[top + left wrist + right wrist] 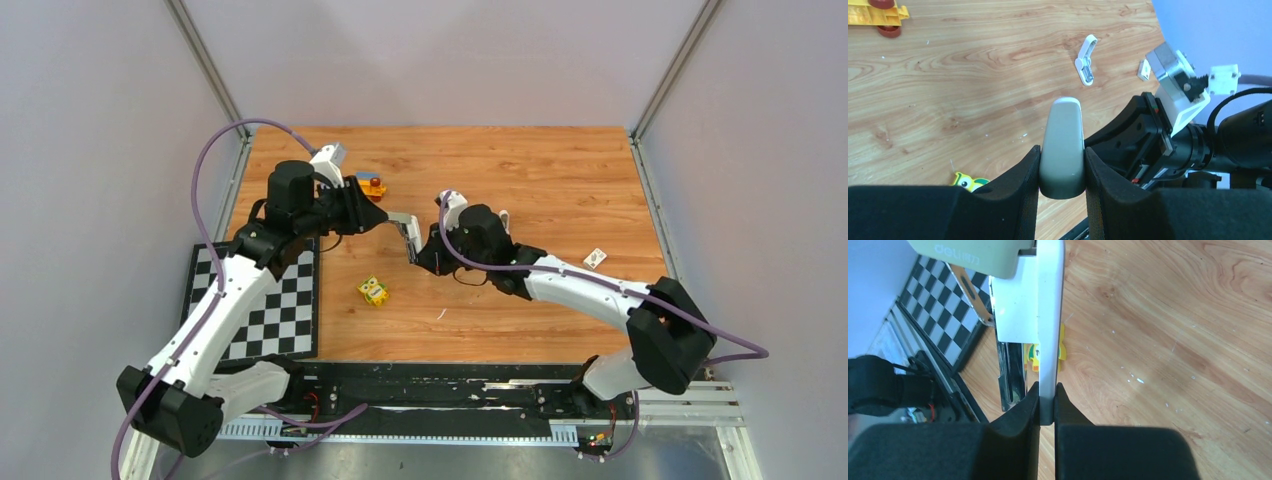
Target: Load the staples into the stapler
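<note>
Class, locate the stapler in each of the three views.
Top external: stapler at picture centre.
Left wrist: bottom centre, clamped in left pincer.
Right wrist: upper centre, gripped by right pincer.
Shared landmark: yellow toy cube.

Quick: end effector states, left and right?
Left end effector: closed on the stapler, at its grey top.
Right end effector: closed on the stapler's white part.

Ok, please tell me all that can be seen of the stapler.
The stapler is held up between the two arms. Its pale grey-green plastic top, printed "deli", is clamped in the left pincer; a flat white part is clamped in the right pincer. It is swung open, and a shiny metal channel shows beside the white part.
</note>
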Robot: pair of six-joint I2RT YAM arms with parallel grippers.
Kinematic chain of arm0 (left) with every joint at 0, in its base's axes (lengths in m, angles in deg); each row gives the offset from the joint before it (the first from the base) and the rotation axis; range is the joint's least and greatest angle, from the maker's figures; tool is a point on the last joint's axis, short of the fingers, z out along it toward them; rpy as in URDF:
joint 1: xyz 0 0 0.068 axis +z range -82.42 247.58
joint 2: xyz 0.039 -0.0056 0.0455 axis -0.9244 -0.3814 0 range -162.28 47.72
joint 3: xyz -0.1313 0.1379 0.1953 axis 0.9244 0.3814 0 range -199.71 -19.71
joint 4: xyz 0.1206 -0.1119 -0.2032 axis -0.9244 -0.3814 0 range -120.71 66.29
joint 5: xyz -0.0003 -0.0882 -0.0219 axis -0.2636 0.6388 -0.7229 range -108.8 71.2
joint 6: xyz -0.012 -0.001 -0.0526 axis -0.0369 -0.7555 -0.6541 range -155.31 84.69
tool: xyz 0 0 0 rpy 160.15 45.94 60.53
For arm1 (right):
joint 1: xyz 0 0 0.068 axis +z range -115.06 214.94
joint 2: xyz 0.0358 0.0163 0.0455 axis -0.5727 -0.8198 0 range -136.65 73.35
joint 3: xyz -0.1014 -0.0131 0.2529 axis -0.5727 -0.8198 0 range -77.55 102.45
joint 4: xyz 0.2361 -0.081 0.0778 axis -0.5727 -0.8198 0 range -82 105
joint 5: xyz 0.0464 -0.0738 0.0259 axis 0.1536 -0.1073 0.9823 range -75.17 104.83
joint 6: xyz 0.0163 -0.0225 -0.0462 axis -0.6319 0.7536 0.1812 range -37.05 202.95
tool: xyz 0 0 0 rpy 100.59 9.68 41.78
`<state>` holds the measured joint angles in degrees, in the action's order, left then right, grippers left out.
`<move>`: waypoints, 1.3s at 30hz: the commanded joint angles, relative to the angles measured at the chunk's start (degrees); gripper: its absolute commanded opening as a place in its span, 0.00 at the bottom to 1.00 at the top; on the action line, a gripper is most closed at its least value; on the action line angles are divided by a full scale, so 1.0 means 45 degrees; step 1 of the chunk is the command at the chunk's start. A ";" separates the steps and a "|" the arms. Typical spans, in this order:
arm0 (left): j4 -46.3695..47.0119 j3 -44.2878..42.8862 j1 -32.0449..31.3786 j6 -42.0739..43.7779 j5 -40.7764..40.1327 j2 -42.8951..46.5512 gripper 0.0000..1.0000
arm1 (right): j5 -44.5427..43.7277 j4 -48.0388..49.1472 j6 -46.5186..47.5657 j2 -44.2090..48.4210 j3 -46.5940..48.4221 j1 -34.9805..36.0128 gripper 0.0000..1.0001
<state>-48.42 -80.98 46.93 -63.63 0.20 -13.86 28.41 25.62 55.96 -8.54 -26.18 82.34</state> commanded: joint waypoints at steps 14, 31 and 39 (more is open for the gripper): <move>0.2758 0.0002 0.0408 0.0664 -0.1358 -0.0983 0.23 | 0.0231 -0.0331 -0.0362 0.0699 -0.0490 0.0745 0.00; 0.4772 0.2058 0.0393 -0.0295 -0.0069 0.0234 0.83 | -0.1654 0.0367 -0.4959 0.0622 0.0424 -0.0020 0.00; 0.5855 0.2494 -0.0488 -0.1534 0.0476 -0.0614 0.73 | -0.2061 0.0593 -0.5403 0.0573 0.0770 -0.0008 0.00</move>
<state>-26.94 -70.88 47.04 -67.63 0.47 -14.89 21.05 26.40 33.21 -6.83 -25.30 82.77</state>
